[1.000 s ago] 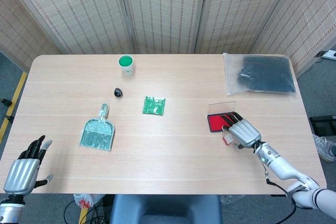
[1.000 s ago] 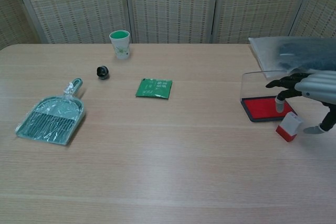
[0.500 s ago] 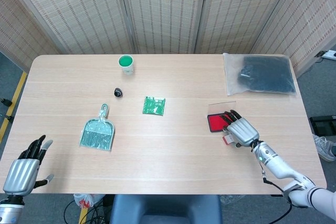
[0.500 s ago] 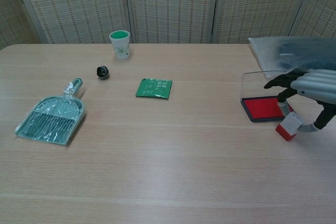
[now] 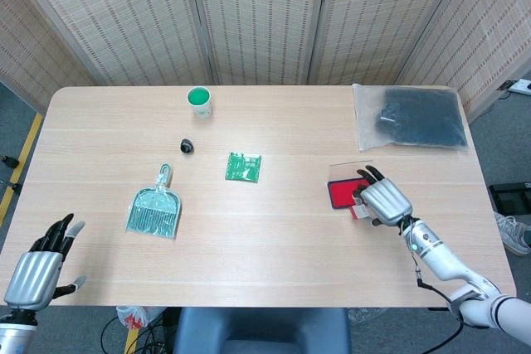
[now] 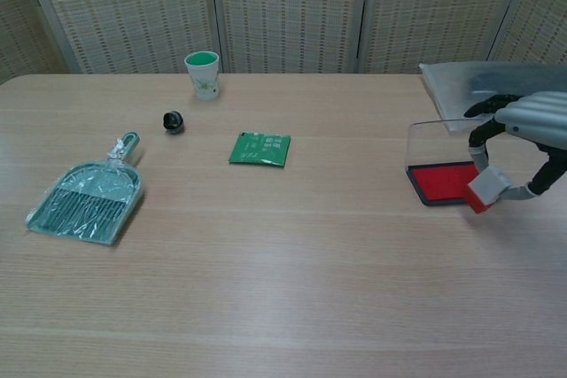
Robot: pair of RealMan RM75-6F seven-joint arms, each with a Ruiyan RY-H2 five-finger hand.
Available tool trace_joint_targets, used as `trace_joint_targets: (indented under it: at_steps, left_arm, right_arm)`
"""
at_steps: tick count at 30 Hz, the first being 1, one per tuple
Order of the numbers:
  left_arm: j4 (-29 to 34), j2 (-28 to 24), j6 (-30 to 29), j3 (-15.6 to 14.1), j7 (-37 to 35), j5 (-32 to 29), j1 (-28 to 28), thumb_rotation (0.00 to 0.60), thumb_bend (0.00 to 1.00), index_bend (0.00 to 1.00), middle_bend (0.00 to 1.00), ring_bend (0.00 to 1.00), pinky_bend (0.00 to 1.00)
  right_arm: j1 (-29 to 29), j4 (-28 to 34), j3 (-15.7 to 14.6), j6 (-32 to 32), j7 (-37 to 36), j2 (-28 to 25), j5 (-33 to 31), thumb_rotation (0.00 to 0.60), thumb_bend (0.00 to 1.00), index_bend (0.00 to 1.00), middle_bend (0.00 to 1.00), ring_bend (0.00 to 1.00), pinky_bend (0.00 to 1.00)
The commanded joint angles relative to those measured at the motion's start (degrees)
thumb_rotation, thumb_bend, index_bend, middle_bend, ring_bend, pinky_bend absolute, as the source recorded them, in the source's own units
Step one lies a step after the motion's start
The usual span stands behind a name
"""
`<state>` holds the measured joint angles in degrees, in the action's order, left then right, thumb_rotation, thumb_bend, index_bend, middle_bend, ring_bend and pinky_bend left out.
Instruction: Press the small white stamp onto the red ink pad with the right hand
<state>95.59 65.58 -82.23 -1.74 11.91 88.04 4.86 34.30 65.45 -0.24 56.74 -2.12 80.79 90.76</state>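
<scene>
The small white stamp (image 6: 486,188) with a red base hangs tilted just above the table, pinched by my right hand (image 6: 524,142) at the right end of the red ink pad (image 6: 440,181). The pad's clear lid (image 6: 430,141) stands open behind it. In the head view my right hand (image 5: 383,201) covers part of the stamp and overlaps the red ink pad (image 5: 341,193). My left hand (image 5: 37,269) hangs off the near left corner of the table with its fingers spread and nothing in it.
A green dustpan (image 6: 87,202), a black ball (image 6: 173,121), a green-lined paper cup (image 6: 202,73) and a green packet (image 6: 260,149) lie on the left and middle. A clear bag of dark things (image 5: 410,116) fills the far right corner.
My right hand has closed on the stamp, lifted it off the table and tilted it toward the pad. The left hand has barely shifted.
</scene>
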Motion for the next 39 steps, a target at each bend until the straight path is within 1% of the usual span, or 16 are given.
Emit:
trace_joint_targets:
  at_steps: [1, 2, 3, 4, 7, 9, 11, 16, 22, 30, 39]
  left_arm:
    - [0.1, -0.1, 0.1, 0.0, -0.1, 0.0, 0.0, 0.600, 0.20, 0.11, 0.04, 0.09, 0.28]
    - [0.1, -0.1, 0.0, 0.0, -0.2, 0.0, 0.0, 0.600, 0.20, 0.11, 0.04, 0.09, 0.28]
    - [0.2, -0.2, -0.1, 0.0, -0.4, 0.1, 0.0, 0.600, 0.20, 0.11, 0.04, 0.09, 0.28]
    - [0.3, -0.3, -0.2, 0.0, -0.5, 0.1, -0.1, 0.600, 0.20, 0.11, 0.04, 0.09, 0.28]
    - [0.4, -0.5, -0.4, -0.1, -0.9, 0.4, -0.2, 0.600, 0.20, 0.11, 0.04, 0.10, 0.28]
    - [0.5, -0.7, -0.6, -0.2, -1.2, 0.6, -0.2, 0.600, 0.20, 0.11, 0.04, 0.10, 0.28]
    - [0.5, -0.8, -0.6, -0.3, -1.4, 0.7, -0.2, 0.600, 0.20, 0.11, 0.04, 0.10, 0.28]
    - [0.6, -1.0, -0.1, -0.2, -2.1, 0.6, -0.1, 0.600, 0.20, 0.11, 0.04, 0.10, 0.28]
    - [0.6, -1.4, -0.1, -0.3, -3.0, 0.9, 0.0, 0.600, 0.20, 0.11, 0.04, 0.10, 0.28]
    - [0.8, -2.1, -1.0, -0.6, -4.4, 2.0, -0.3, 0.600, 0.20, 0.11, 0.04, 0.10, 0.28]
    - [0.7, -2.2, -0.7, -0.7, -5.1, 2.4, -0.1, 0.600, 0.20, 0.11, 0.04, 0.10, 0.28]
  right_arm:
    - [0.4, 6.2, 1.8, -0.4, 5.0, -3.8, -2.5, 0.600, 0.26, 0.79, 0.73, 0.53, 0.59]
    - [0.5, 7.4, 2.1, -0.9, 6.4, -4.4, -3.2, 0.600, 0.26, 0.80, 0.77, 0.59, 0.64]
    - [0.6, 8.8, 2.4, -1.6, 8.2, -5.0, -4.2, 0.600, 0.26, 0.82, 0.84, 0.66, 0.70]
    - [0.6, 9.7, 2.7, -2.0, 9.5, -5.4, -5.0, 0.600, 0.26, 0.84, 0.87, 0.70, 0.74]
    - [0.9, 11.7, 3.6, -3.8, 13.0, -6.0, -8.3, 0.600, 0.27, 0.86, 0.95, 0.78, 0.78]
    - [1.3, 12.2, 4.3, -5.3, 14.5, -6.1, -10.7, 0.600, 0.27, 0.86, 0.98, 0.81, 0.81]
    - [1.7, 12.1, 4.9, -6.9, 15.4, -6.0, -13.1, 0.600, 0.28, 0.87, 1.00, 0.84, 0.82]
    - [3.7, 12.2, 6.6, -13.5, 16.0, -6.1, -21.2, 0.600, 0.30, 0.87, 1.00, 0.85, 0.83]
    - [5.7, 10.2, 7.9, -17.9, 15.5, -5.3, -27.4, 0.600, 0.30, 0.87, 1.00, 0.85, 0.83]
    - [8.4, 6.0, 8.7, -20.2, 16.0, -2.5, -32.2, 0.600, 0.30, 0.88, 1.00, 0.85, 0.83]
    - [10.1, 1.3, 7.9, -21.0, 17.4, 1.0, -34.6, 0.600, 0.30, 0.88, 1.00, 0.85, 0.83]
